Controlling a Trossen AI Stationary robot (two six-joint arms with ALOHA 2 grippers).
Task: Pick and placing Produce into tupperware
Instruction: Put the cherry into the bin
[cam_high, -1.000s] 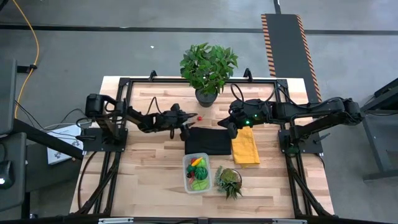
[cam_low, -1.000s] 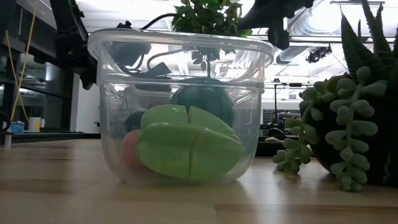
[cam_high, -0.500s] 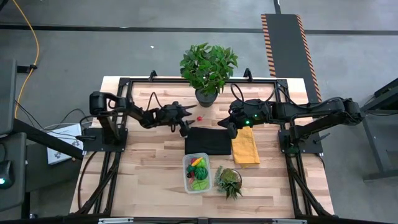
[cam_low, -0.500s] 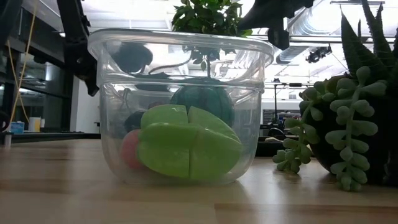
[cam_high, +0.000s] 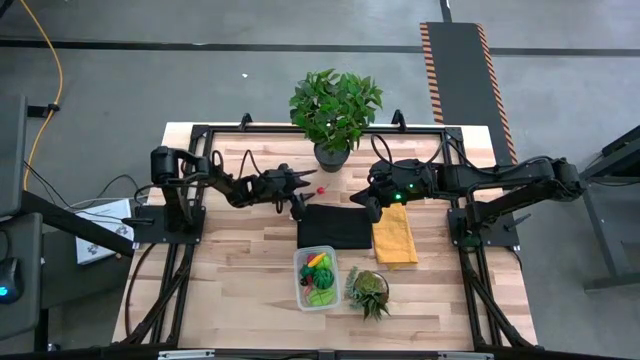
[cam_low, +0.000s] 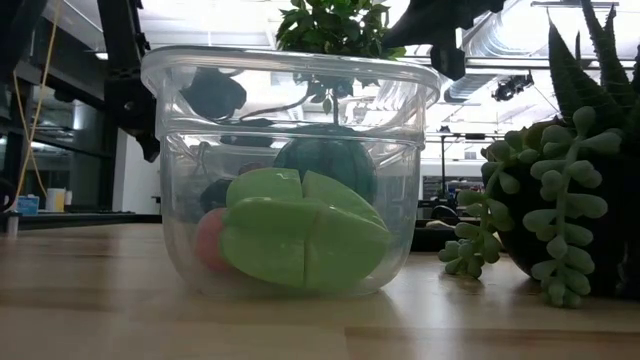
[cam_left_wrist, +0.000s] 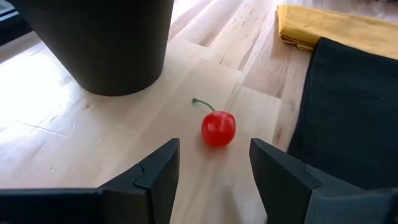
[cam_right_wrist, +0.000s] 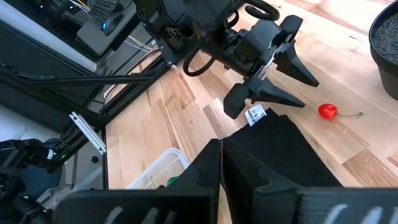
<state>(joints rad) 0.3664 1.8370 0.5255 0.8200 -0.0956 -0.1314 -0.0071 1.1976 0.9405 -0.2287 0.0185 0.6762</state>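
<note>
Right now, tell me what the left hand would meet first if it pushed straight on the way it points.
Most likely the red cherry: it lies on the wooden table just ahead of the open left hand, roughly in line with the gap between its fingers. The dark plant pot stands beyond it, off to one side.

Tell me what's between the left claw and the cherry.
Nothing but bare wood. In the left wrist view the left claw stands open with the cherry just ahead of its gap, on the table.
</note>
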